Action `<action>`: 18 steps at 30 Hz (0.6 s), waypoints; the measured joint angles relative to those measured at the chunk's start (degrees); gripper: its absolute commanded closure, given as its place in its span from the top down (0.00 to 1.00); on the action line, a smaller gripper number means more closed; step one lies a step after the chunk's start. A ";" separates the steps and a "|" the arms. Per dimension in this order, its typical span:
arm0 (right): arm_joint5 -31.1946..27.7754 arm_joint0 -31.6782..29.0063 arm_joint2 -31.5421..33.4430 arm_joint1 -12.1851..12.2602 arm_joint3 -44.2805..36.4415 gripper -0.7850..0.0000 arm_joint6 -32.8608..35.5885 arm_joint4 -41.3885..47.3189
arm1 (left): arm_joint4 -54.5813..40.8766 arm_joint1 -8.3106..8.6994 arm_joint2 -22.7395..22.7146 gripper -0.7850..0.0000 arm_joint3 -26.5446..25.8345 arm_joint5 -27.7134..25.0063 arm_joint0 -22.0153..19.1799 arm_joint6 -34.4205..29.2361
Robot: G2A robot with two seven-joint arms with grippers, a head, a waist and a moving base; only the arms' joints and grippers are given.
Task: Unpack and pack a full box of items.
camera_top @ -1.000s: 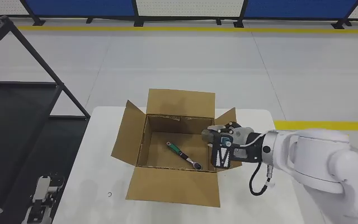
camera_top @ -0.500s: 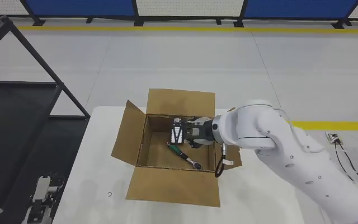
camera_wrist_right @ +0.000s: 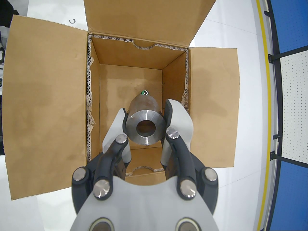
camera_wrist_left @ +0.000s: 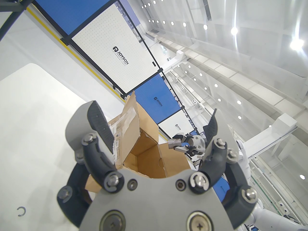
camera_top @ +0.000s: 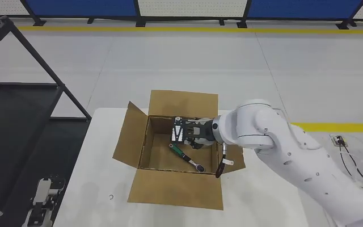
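Pincer (camera_wrist_right: 145, 108) of the right arm, pointing down over the open box (camera_wrist_right: 45, 102), clasps a steel cylinder (camera_wrist_right: 142, 108).

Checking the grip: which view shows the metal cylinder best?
Right wrist view: the metal cylinder sits close, bore visible, gripped by the right end effector. Left wrist view shows it small, distant; top view, mostly covered.

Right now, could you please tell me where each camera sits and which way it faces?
Top view: overhead, looking down at the table and box; the right gripper hangs over the box.
Left wrist view: low beside the table, tilted up toward box and ceiling; the open left gripper frames it.
Right wrist view: above the box, facing straight in; its fingers clamp a metal cylinder.
Shared: all three show the box.
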 measured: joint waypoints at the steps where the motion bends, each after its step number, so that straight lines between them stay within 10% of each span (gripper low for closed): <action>1: 0.00 0.00 0.00 0.00 0.00 0.00 0.00 0.00 | 0.00 0.00 0.00 1.00 0.00 0.00 0.00 0.00; 18: 9.41 5.78 -10.03 -7.75 14.66 0.00 5.11 5.26 | 0.00 0.00 0.00 1.00 0.00 0.00 0.00 0.00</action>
